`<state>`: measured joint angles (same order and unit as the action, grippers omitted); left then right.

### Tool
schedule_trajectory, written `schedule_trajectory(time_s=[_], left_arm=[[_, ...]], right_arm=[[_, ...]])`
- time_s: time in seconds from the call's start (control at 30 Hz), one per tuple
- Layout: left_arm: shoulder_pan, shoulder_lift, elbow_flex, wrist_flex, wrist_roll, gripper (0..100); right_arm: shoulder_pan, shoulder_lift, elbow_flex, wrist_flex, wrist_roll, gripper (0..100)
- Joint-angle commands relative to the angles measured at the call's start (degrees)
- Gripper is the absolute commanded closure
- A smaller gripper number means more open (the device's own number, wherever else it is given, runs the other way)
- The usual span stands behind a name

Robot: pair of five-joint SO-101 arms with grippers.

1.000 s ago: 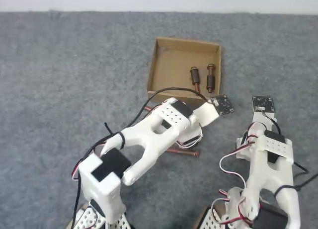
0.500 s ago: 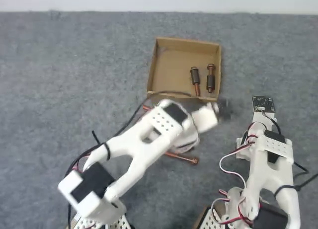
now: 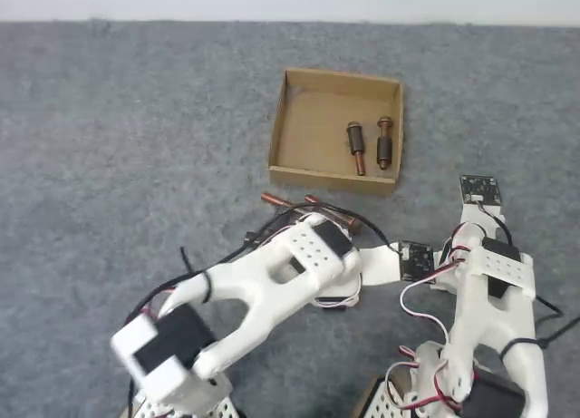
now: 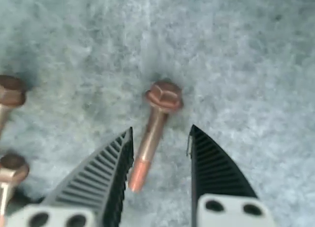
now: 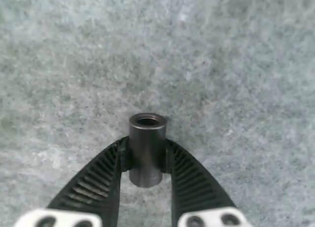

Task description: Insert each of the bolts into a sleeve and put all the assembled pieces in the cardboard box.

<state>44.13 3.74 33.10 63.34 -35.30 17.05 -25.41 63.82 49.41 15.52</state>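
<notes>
High view: a brown open-top cardboard box (image 3: 331, 177) sits at 12 o'clock on the grey carpet (image 3: 136, 119). Two assembled bolt-and-sleeve pieces (image 3: 355, 147) lie inside it, toward its 3 o'clock wall. Two loose copper bolts (image 3: 283, 200) lie just outside, at 6 o'clock from the box.

Left wrist view: the left gripper (image 4: 161, 132) is spread open, jaws either side of the shank of a copper hex-head bolt (image 4: 163, 96) lying flat on the carpet. Whether they touch it is unclear.

Right wrist view: the right gripper (image 5: 146, 149) is clamped on a short dark metal sleeve (image 5: 146, 124) standing on the carpet, bore end toward the camera.

Step in hand, as I judge it: grabbing a bolt for the third assembly. The next move calls for closing on the shank, lifting, then lining the tip up with the sleeve bore.

Hard to make out:
- From above, the white left arm (image 3: 290, 273) covers the straddled bolt.
- Two more bolt heads (image 4: 10, 91) are cut off at the left wrist view's edge.
</notes>
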Motion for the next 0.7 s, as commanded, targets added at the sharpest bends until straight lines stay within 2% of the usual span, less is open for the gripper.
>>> schedule_trajectory(time_s=[0.0,0.17,0.5,0.67], left_arm=[[0.5,6.1,-7.2,-0.7,-0.4,83],[1.2,10.5,-12.0,2.1,1.0,83],[4.1,10.3,-12.3,0.2,1.4,83],[4.3,10.3,-12.1,-1.8,6.2,83]], right_arm=[[-0.7,-2.0,-0.2,-0.5,0.8,99.1],[-0.9,-2.0,-0.2,-0.4,1.1,99.1],[-0.9,-2.0,-0.2,-0.5,1.1,99.1],[1.4,-2.6,-0.5,-0.2,0.5,99.1]])
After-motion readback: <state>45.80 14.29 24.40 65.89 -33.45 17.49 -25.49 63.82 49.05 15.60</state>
